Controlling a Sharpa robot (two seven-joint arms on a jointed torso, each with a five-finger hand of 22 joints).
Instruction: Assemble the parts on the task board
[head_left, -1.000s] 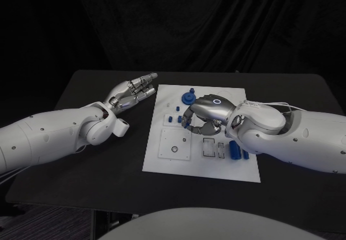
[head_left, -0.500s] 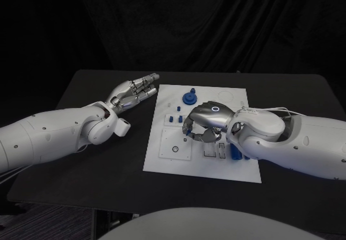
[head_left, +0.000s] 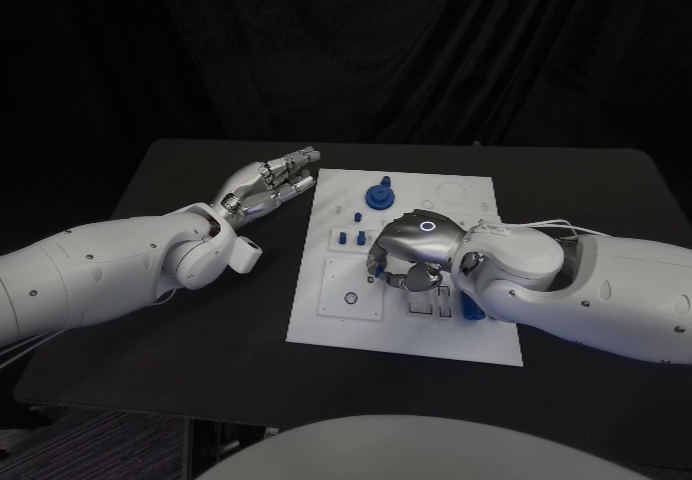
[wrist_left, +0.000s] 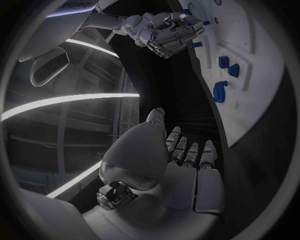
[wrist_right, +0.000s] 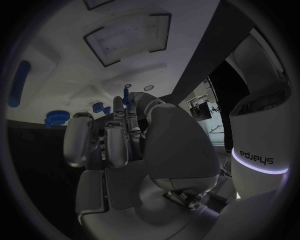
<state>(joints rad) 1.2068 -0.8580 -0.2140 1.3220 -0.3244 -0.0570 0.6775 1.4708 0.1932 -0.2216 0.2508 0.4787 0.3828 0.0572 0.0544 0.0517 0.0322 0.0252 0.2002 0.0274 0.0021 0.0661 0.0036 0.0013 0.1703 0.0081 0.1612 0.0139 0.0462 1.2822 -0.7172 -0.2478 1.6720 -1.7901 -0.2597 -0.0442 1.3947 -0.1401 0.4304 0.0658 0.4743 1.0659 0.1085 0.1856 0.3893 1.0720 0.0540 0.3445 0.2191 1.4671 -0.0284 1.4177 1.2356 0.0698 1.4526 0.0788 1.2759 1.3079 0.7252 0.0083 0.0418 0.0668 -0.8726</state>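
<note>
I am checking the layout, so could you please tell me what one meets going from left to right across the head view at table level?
Left hand over the bare black table → white task board → right hand held above the board's middle.

Two hands (head_left: 267, 185) (head_left: 411, 255), one task board (head_left: 332, 320), several small blue parts (head_left: 378, 193) on it
</note>
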